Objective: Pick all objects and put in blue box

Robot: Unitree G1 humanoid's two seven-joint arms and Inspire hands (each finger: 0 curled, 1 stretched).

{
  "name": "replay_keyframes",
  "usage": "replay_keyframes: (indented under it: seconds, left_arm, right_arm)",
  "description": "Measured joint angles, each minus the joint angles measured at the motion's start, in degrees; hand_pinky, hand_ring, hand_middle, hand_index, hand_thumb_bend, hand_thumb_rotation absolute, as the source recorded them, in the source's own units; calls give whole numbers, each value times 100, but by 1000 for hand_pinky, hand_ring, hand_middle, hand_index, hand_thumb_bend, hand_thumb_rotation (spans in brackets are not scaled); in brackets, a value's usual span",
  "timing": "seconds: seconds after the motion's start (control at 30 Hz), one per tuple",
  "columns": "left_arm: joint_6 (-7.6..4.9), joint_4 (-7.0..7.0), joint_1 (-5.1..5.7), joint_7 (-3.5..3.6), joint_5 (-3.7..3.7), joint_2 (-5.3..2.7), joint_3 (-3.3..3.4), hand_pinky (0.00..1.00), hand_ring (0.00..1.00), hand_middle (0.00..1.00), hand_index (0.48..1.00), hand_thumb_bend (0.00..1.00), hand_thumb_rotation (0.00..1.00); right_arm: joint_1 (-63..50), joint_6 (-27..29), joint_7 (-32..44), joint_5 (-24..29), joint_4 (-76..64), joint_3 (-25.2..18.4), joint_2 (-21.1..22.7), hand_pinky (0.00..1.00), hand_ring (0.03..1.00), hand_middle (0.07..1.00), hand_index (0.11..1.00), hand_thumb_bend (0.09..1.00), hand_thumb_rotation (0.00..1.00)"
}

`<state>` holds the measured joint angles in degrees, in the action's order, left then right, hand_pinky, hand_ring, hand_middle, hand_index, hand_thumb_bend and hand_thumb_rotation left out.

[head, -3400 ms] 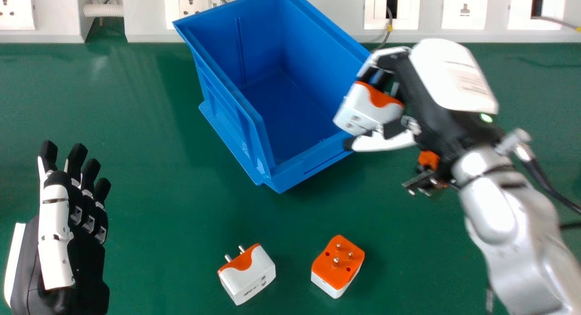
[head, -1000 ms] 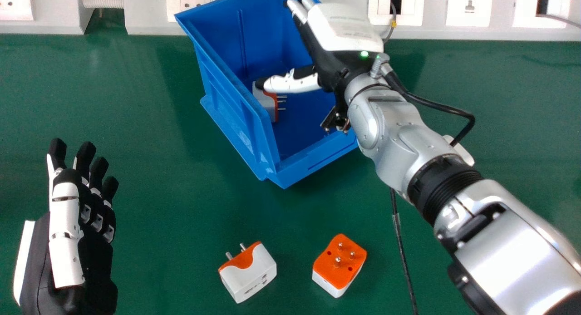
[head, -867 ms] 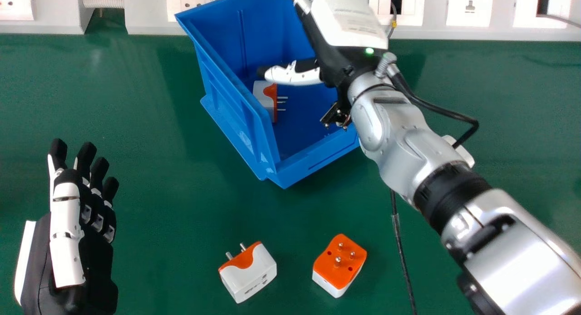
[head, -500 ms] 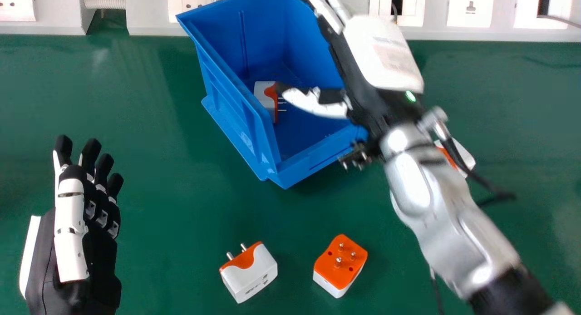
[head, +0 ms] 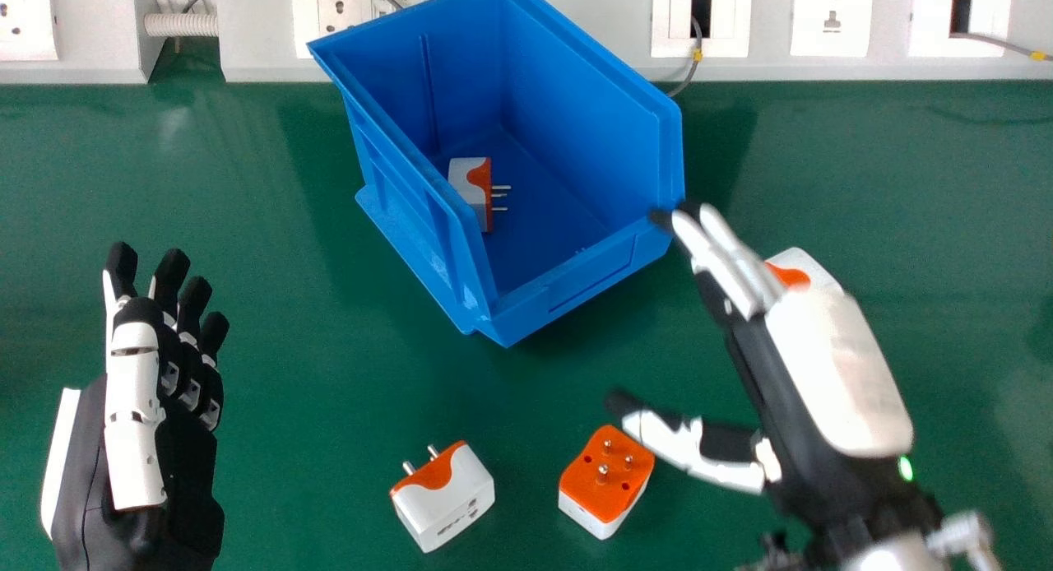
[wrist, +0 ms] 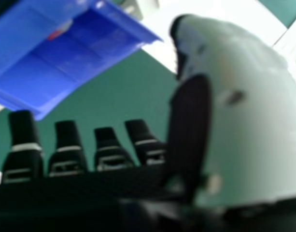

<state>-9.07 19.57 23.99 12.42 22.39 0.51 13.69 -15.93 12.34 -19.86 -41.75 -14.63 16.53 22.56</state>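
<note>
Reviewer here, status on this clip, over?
Left hand, right hand open, empty. One orange-and-white plug adapter in blue plastic box; two more on green table; another partly behind right hand.

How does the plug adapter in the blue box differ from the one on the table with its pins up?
The boxed adapter lies with its pins sideways; the pins-up adapter points them upward. The boxed adapter shows mostly a white side, the pins-up adapter its orange face. Both are white and orange, with three pins visible.

One orange-white adapter point(head: 471, 188) lies sideways in the blue box point(head: 576, 276), three adapters point(head: 606, 476) outside.
</note>
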Motion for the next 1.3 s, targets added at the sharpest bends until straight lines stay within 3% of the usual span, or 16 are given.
replay_keyframes:
  seconds: [0.1, 0.23, 0.63, 1.03, 1.3]
  left_arm:
    - [-4, 1, 43, -1, -5, 0, -2, 1000, 1000, 1000, 988, 159, 1000]
    - [-3, 3, 92, -16, -8, -2, -5, 1000, 1000, 1000, 987, 155, 1000]
    - [42, 17, 82, -15, 20, 11, -11, 1000, 1000, 1000, 982, 138, 1000]
    - [54, 16, 34, 18, 30, 80, 27, 1000, 1000, 1000, 989, 145, 1000]
    - [64, 17, 34, 80, 120, 142, 96, 1000, 1000, 1000, 993, 156, 1000]
  right_arm:
    - [-376, 148, -315, -391, 217, 13, -3, 746, 891, 943, 917, 469, 640]
    - [-764, 226, -535, -666, 465, 118, -24, 741, 880, 936, 907, 493, 653]
    - [-548, 31, -776, -1483, 1320, 490, -259, 746, 867, 918, 891, 517, 663]
    - [100, -551, -1091, -1754, 2311, 887, -620, 726, 859, 906, 875, 509, 653]
    - [425, -903, -1233, -1748, 2721, 1088, -697, 728, 863, 908, 881, 499, 669]
